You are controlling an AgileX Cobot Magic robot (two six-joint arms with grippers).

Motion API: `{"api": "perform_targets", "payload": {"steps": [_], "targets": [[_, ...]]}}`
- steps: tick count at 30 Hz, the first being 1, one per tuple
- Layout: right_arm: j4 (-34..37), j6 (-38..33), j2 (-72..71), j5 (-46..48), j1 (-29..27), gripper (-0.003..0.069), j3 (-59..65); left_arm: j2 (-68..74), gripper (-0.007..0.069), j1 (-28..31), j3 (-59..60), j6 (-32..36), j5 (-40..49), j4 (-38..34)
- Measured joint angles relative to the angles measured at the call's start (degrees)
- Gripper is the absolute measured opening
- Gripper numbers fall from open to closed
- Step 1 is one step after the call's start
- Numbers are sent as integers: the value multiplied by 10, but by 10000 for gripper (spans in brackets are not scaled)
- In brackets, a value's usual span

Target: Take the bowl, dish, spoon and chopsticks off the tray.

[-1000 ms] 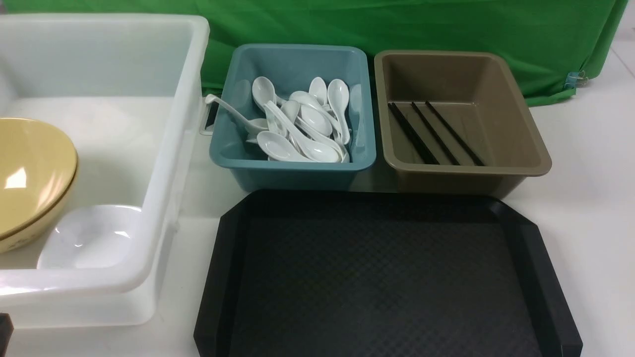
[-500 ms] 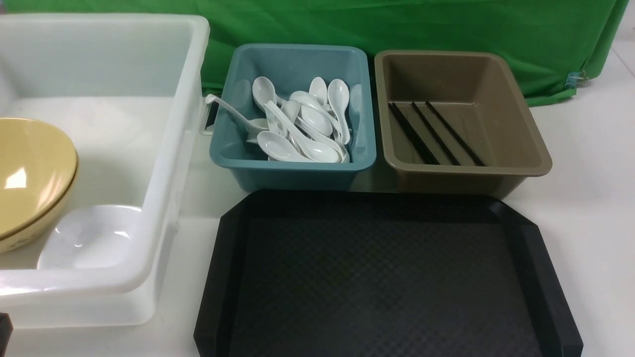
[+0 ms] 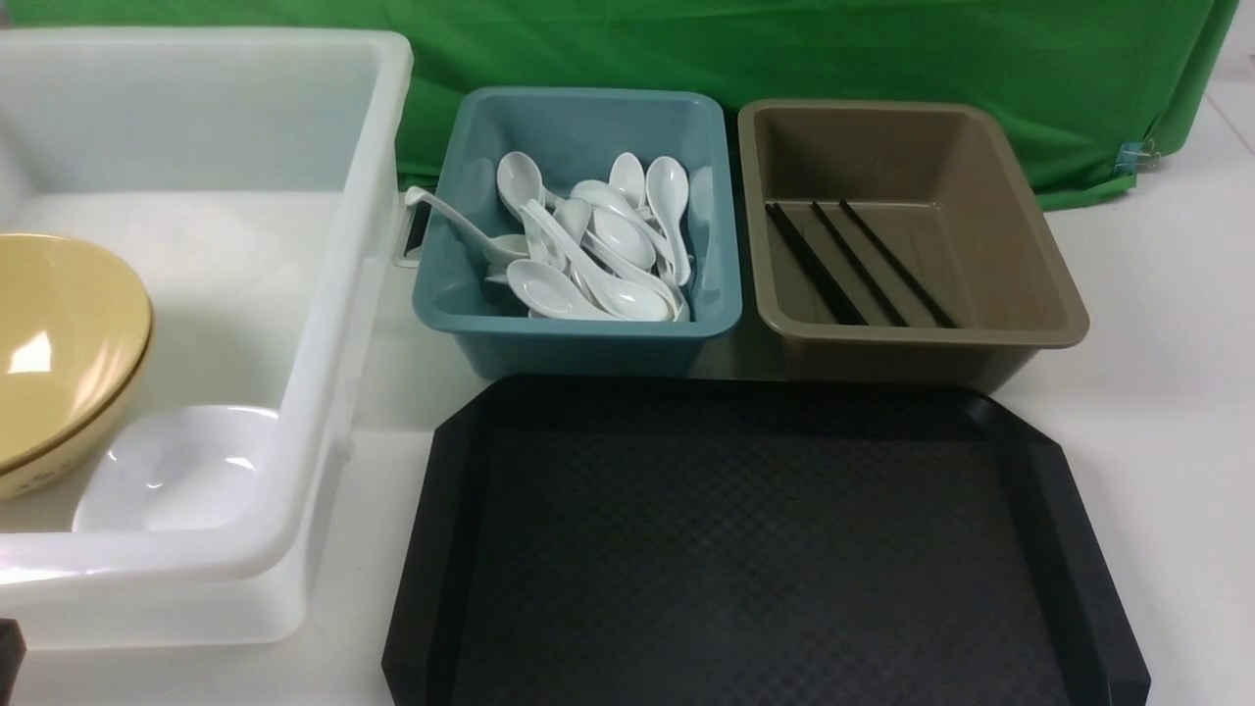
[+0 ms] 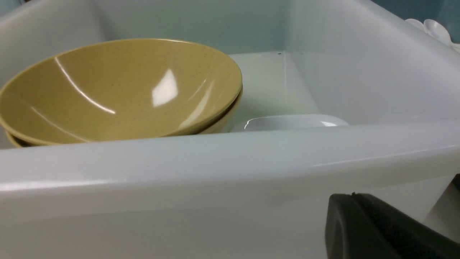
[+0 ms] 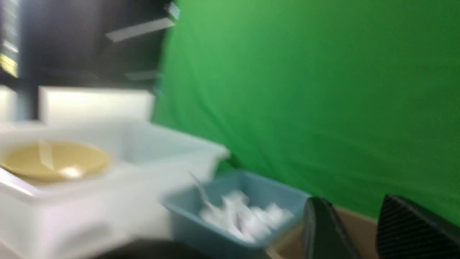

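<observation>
The black tray (image 3: pixel 745 549) lies at the front with nothing on it. The mustard-yellow bowl (image 3: pixel 59 333) sits stacked on another like it inside the white tub (image 3: pixel 333 294), with the white dish (image 3: pixel 176 471) beside it. The left wrist view shows the same bowl (image 4: pixel 118 90) and dish (image 4: pixel 287 123) over the tub wall. Several white spoons (image 3: pixel 588 245) fill the teal tub (image 3: pixel 578 343). Black chopsticks (image 3: pixel 853 260) lie in the brown tub (image 3: pixel 922 353). My left gripper (image 4: pixel 354 196) is shut and empty outside the white tub's near wall. My right gripper (image 5: pixel 354 201) is open and holds nothing, up above the tubs.
A green cloth (image 3: pixel 784 49) hangs behind the tubs. The teal and brown tubs stand side by side along the far edge of the tray, and the white tub to its left, on a white table (image 3: pixel 1167 392). The right wrist view is blurred.
</observation>
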State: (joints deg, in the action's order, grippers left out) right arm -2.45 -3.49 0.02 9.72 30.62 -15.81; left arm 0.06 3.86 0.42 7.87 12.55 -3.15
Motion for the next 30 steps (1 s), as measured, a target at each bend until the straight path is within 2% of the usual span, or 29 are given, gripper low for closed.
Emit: {"api": "perform_targets", "payload": {"steps": [1,2,3,4,5,6,7,9,12,30], "targets": [[0,-6,0,0,-34,232,23,-1,3,0,0,0,0,0],[0,-12,1,1,-103,235,64,-1,3,0,0,0,0,0],[0,-15,1,1,-146,235,85,-1,3,0,0,0,0,0],[0,-16,1,1,-155,235,90,-1,3,0,0,0,0,0],[0,-19,1,3,-219,235,132,-1,3,0,0,0,0,0],[0,-19,1,4,-226,235,140,-1,3,0,0,0,0,0],[0,-17,1,29,-284,237,157,-1,3,0,0,0,0,0],[0,-13,1,46,-327,239,162,-1,3,0,0,0,0,0],[1,-8,1,48,-344,239,162,-1,3,0,0,0,0,0],[1,-7,1,48,-344,239,162,-1,17,0,0,0,0,0]]}}
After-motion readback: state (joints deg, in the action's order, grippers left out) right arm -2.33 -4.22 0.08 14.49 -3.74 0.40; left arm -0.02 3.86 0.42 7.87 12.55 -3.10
